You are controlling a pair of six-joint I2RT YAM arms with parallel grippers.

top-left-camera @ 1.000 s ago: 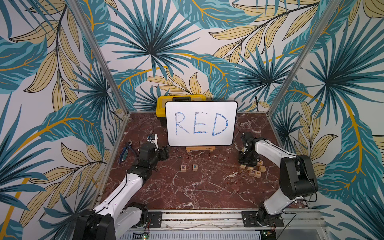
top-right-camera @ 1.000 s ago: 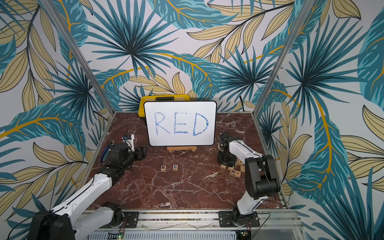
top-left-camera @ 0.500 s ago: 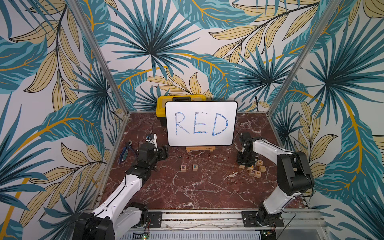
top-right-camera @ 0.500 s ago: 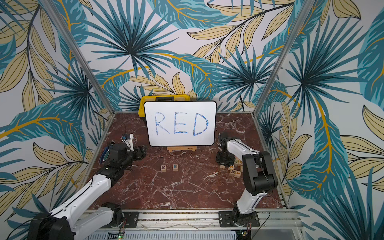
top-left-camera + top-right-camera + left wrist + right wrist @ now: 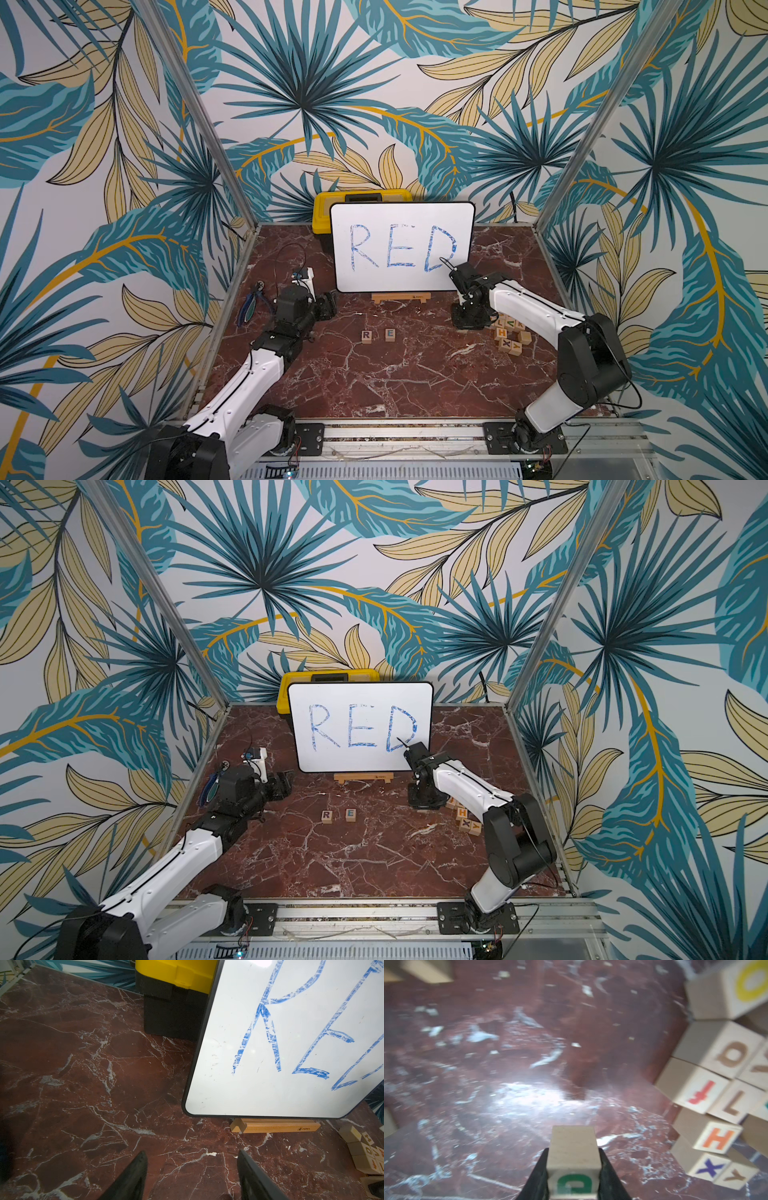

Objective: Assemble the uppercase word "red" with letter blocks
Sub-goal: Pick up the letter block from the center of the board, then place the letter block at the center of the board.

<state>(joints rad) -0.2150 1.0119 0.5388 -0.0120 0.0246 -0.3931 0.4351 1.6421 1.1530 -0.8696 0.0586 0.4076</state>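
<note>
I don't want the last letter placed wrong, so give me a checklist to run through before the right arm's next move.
1. Grip: right gripper shut on the light-wood cube with green D, jaws on two opposite sides: ok.
2. Row: light-wood cube with dark R and light-wood cube with teal E sit side by side, a small gap between: ok.
3. Landing spot: bare red-brown marble table beyond the E cube: ok.
4. D cube lifted off the table: cannot tell.
5. Left gripper open, empty, apart from the row: ok.

Palm-leaf wallpaper walls (image 5: 374, 104), red-brown marble tabletop (image 5: 415, 374), aluminium corner posts (image 5: 201, 120)
</note>
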